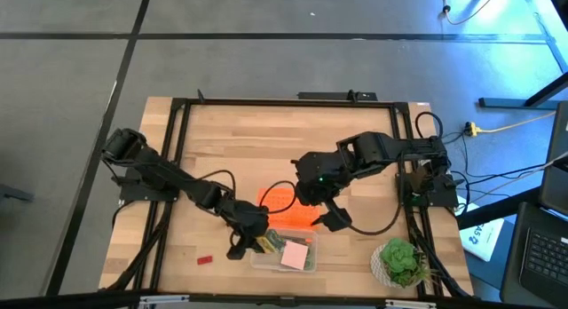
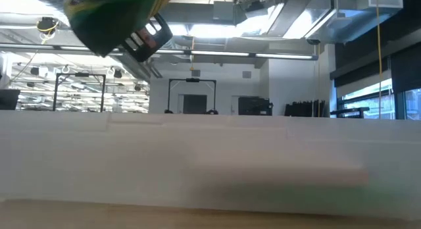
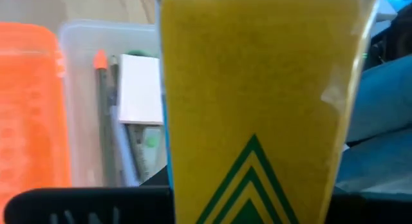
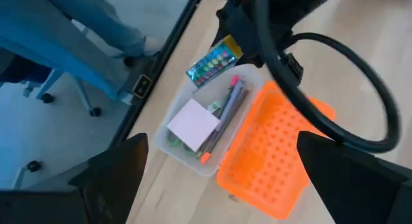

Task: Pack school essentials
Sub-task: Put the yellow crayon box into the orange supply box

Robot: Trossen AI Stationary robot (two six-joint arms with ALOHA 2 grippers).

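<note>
high view: pad and pens lie in the clear box [image 1: 286,257]; left tool [image 1: 251,244] grips the crayon box [image 1: 266,245] over it, right tool [image 1: 321,218] wide; red block [image 1: 205,258] waits on the desk [image 1: 204,140].

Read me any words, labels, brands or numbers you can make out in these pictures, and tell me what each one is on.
No text can be read in any view.
Crayon box held by the left gripper: only green nested chevrons on yellow, no words visible.
Same box in the right wrist view: rows of coloured dots, any lettering too small to read.
White sheet with blue print on the floor beside the table: too small to read.
</note>
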